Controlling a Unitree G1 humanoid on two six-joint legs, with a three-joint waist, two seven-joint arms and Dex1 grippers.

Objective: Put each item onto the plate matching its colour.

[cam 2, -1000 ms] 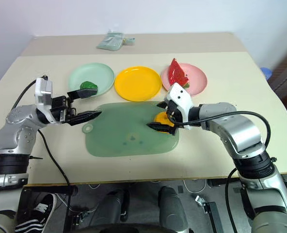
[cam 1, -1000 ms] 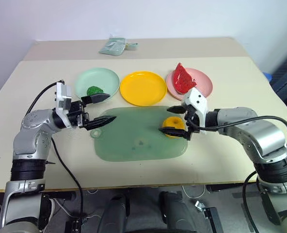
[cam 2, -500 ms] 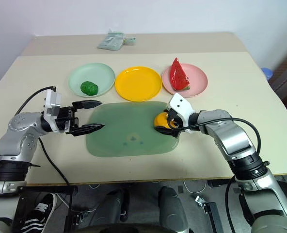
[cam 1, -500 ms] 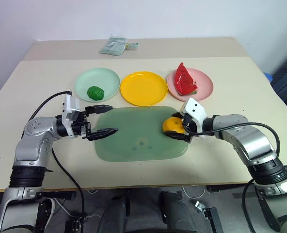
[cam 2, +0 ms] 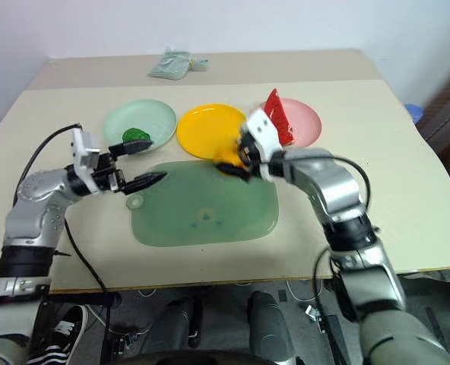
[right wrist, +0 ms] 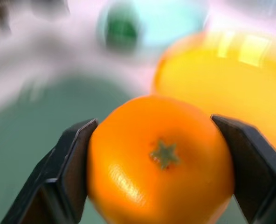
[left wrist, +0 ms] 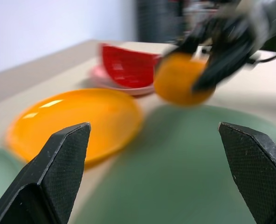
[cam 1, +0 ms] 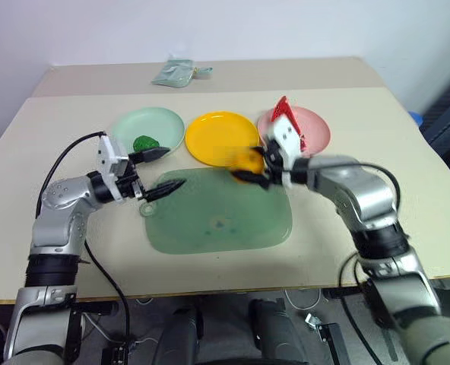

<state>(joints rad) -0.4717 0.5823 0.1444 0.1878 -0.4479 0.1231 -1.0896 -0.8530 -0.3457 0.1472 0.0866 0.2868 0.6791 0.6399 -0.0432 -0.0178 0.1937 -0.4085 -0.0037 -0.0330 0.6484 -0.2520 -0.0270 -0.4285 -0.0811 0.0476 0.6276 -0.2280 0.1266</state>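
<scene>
Now I have the right gripper (right wrist: 161, 154) clamped on the mandarin (right wrist: 159, 161), with the yellow plate (cam 1: 221, 135) just beyond it. Left gripper (cam 1: 158, 169) hangs with fingers spread apart, the dark green lump (cam 1: 145, 143) just beyond its far finger.

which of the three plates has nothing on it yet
The yellow plate, the middle one. The mint green plate holds the dark green lump, the pink plate holds the red wedge; the mandarin sits in the right gripper.
</scene>
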